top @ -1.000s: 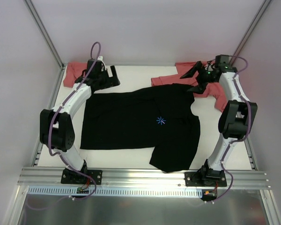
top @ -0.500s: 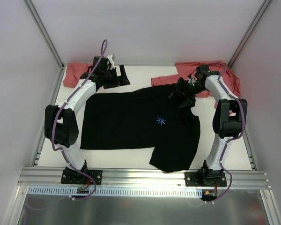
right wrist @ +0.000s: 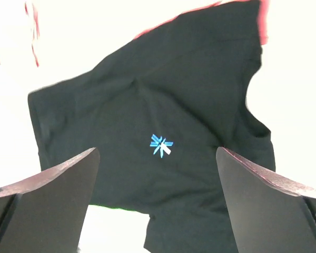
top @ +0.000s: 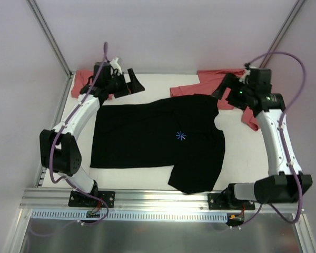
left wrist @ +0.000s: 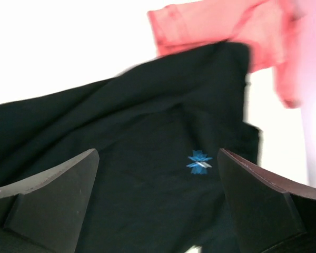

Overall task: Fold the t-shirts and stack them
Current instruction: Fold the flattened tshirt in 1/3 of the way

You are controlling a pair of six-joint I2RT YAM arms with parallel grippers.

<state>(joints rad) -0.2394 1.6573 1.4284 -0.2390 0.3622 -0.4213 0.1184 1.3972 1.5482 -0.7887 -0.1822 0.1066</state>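
Retreat marks the right gripper [top: 220,93], drawn back off the black t-shirt [top: 147,137], which lies spread flat on the table [top: 238,158], toward the far-right salmon-red t-shirt [top: 210,77]. The left gripper [top: 130,84], raised a little, hovers by the far-left salmon-red t-shirt [top: 81,79]. Both gape wide, holding nothing.

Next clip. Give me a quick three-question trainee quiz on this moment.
1. True or false: the left gripper is shut on the black t-shirt.
2. The starburst mark on the black t-shirt is: A red, B light blue, C yellow?
3. Fill in: the salmon-red t-shirts lie toward the table's ___ edge, seen from the arm bases.
Key: 1 false; 2 B; 3 far.
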